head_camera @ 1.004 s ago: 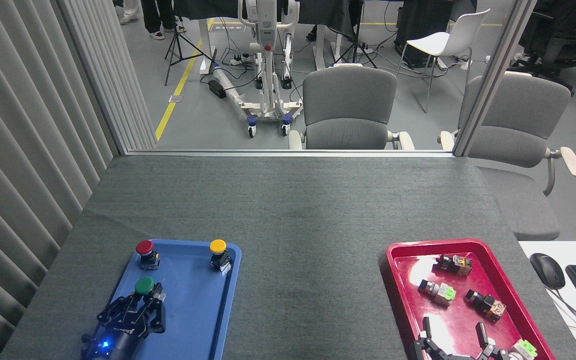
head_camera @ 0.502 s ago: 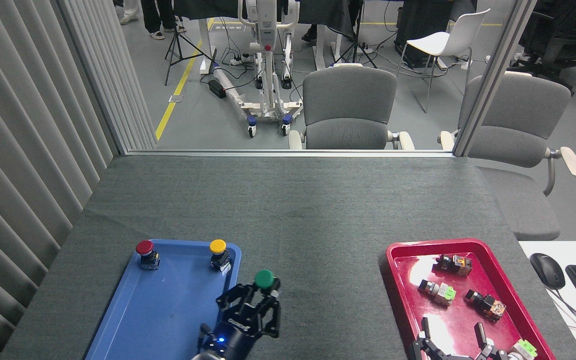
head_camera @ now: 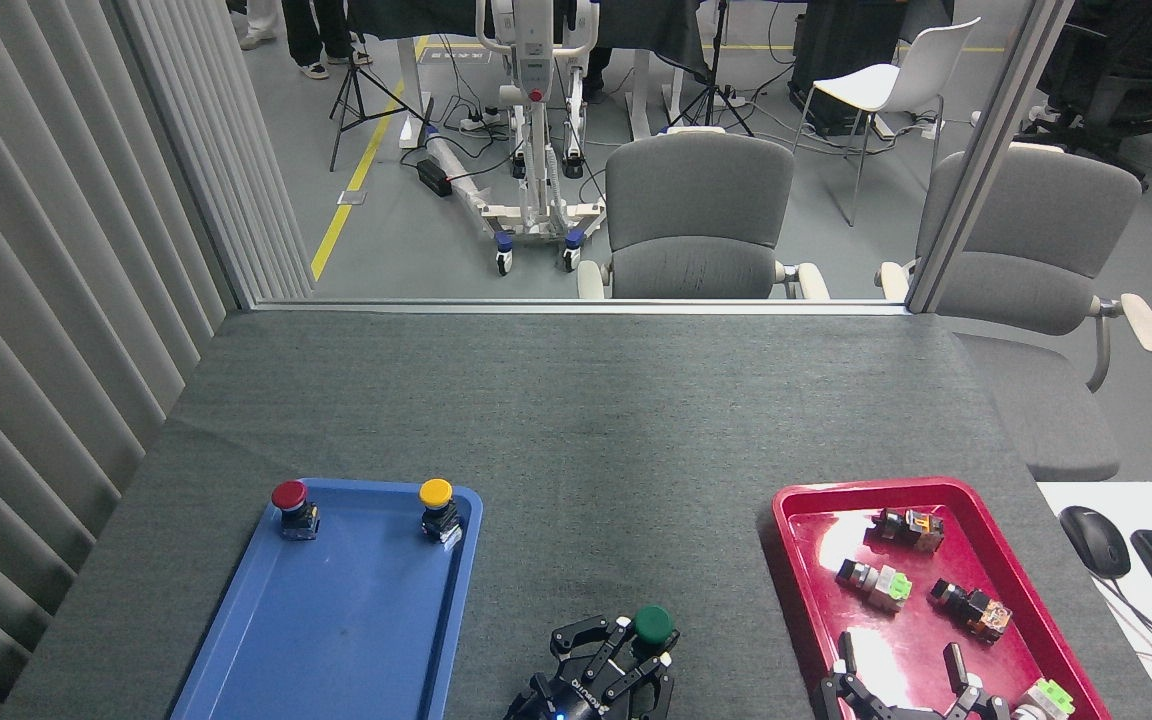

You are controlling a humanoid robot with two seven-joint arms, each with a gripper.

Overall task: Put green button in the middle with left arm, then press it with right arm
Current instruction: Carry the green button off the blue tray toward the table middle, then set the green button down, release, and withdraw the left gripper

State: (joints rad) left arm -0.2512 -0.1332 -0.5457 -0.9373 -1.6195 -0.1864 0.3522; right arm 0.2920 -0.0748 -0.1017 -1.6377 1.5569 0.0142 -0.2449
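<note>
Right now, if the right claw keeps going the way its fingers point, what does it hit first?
The right claw points away from the robot over the red tray. First in line looks like the small white-and-green switch part, with the dark orange-tipped part close beside that path. Height over the tray is unclear.

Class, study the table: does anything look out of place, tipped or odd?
The small switches in the red tray lie tipped on their sides, unlike the red button and yellow button standing upright in the blue tray.

One head view looks forward and down over the surface (head_camera: 576, 420), from close above its near edge.
</note>
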